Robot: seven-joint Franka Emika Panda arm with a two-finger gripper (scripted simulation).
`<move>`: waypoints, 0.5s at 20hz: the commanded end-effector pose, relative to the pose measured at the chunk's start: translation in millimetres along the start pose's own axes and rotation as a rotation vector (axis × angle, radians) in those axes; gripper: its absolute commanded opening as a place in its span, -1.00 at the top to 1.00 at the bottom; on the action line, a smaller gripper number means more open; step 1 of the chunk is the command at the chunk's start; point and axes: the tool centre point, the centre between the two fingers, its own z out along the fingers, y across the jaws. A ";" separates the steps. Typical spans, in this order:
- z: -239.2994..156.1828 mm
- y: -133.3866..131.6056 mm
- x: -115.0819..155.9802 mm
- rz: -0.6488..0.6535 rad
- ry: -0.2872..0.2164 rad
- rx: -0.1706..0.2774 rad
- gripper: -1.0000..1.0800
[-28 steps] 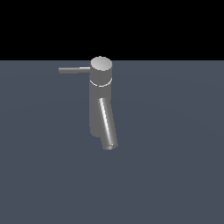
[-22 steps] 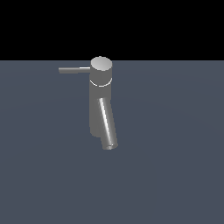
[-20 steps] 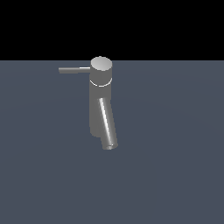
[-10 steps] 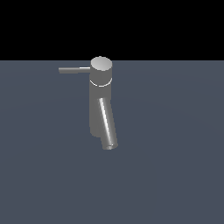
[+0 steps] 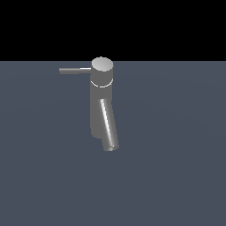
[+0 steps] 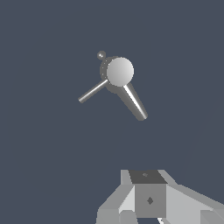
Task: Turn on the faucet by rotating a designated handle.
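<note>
The faucet [image 5: 100, 110] is a grey upright cylinder with a flat round cap [image 5: 102, 65] and a thick slanted spout [image 5: 108, 128]. The handle [image 5: 73, 70], a thin straight rod, sticks out of the cap toward the exterior view's left. In the wrist view I see the faucet from above: cap [image 6: 119, 71], handle [image 6: 92, 91], spout [image 6: 133, 103]. Only part of my gripper [image 6: 148, 203] shows, at the edge of the wrist view, well apart from the faucet and touching nothing. Its fingertips are cut off. The arm is out of the exterior view.
The faucet stands on a flat dark grey-blue surface [image 5: 176, 167]. A small round knob [image 6: 101, 55] shows beside the cap in the wrist view.
</note>
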 end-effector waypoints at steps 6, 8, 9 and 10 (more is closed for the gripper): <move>36.3 -20.1 9.1 0.180 0.055 0.062 1.00; 45.0 -25.3 12.3 0.224 0.069 0.078 1.00; 49.2 -27.8 14.0 0.246 0.076 0.085 1.00; 53.4 -30.4 15.8 0.267 0.083 0.093 1.00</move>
